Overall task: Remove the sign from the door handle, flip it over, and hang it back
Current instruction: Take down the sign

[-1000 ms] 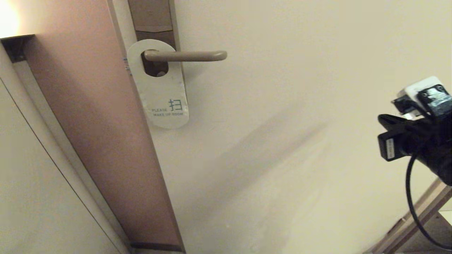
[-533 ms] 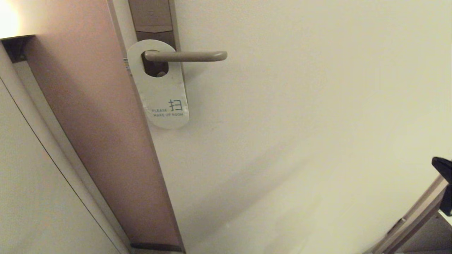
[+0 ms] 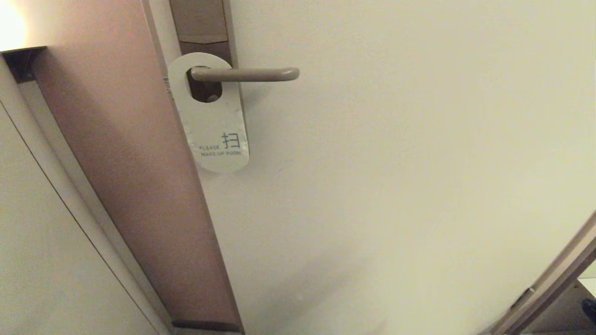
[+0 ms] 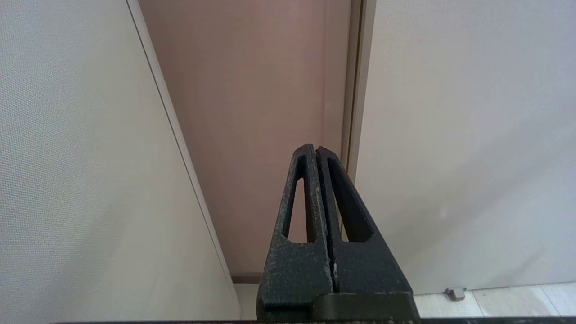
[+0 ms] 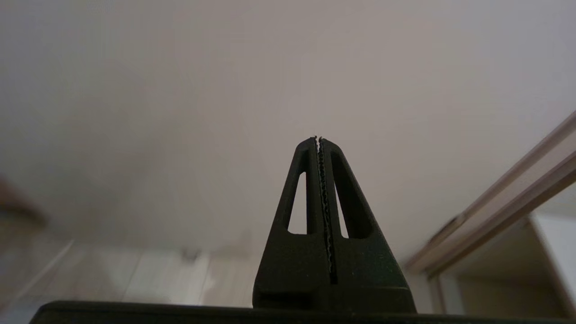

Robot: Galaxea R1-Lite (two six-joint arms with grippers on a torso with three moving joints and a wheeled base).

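The sign (image 3: 215,125) hangs by its oval hole on the door handle (image 3: 247,74), white "PLEASE MAKE UP ROOM" side facing me. The handle is a bronze-grey lever on a tall lock plate (image 3: 200,28) at the upper left of the head view. Neither gripper shows in the head view. My left gripper (image 4: 315,148) is shut and empty, pointing at the door's lower edge by the frame. My right gripper (image 5: 317,138) is shut and empty, facing the plain door low down.
The cream door (image 3: 396,163) fills most of the head view. A brown door frame strip (image 3: 135,163) and a pale wall (image 3: 42,232) lie to the left. A wooden trim edge (image 3: 554,279) runs at the lower right. A small door stop (image 4: 454,293) sits on the floor.
My right arm has dropped down and out of the head view at the right edge. The sign and handle have not moved.
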